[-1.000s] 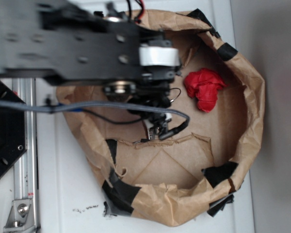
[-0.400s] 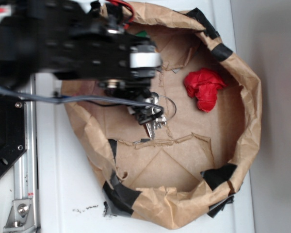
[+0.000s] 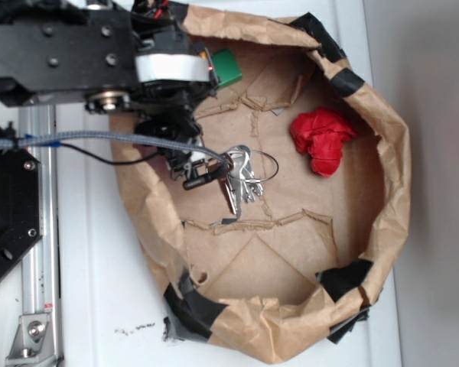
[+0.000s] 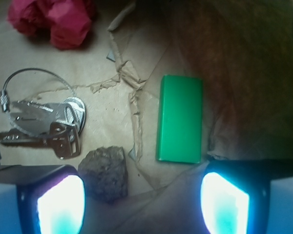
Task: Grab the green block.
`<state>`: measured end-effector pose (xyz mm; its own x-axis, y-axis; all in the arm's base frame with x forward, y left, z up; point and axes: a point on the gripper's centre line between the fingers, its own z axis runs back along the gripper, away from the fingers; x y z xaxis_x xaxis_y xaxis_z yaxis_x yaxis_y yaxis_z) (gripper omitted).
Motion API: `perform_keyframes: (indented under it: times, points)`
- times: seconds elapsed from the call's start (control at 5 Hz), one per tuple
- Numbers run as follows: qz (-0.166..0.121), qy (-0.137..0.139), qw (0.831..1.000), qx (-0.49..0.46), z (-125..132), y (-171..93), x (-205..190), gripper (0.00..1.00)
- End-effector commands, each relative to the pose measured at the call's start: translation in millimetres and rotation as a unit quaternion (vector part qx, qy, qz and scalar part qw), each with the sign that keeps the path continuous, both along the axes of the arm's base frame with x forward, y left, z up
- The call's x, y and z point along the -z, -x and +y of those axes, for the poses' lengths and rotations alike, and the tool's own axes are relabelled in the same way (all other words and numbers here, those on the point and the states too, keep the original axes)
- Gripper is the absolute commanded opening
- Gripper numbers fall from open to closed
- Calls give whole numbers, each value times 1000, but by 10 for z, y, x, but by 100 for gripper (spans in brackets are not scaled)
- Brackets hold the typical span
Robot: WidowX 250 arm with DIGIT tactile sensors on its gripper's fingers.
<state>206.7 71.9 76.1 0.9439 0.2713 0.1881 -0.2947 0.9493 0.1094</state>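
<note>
Arm now further left, gripper (image 4: 142,195) wide apart and empty, green block (image 4: 180,118) half hidden outside (image 3: 227,69).

The black arm (image 3: 61,50) reaches in from the left edge of the exterior view along the top of the frame, its wrist section wrapped by a white band. A grey cable (image 3: 99,141) trails below it. The gripper (image 4: 141,195) points downward, its two fingers (image 4: 58,204) spread wide apart at the bottom corners of the wrist view, glowing pale cyan, with nothing held between them.
</note>
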Motion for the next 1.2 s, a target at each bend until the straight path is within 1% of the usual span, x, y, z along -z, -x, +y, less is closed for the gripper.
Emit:
perform_keyframes:
  times: [0.0,0.2,0.4,0.6,1.0]
  points:
    - [-12,-6,1000,-16,253,-42,60,100]
    - [-5,2,1000,-30,334,-101,220,100]
    - [-1,10,1000,-29,326,-113,306,100]
    - [8,8,1000,-25,303,-149,372,100]
    - [9,14,999,-37,449,-206,366,100]
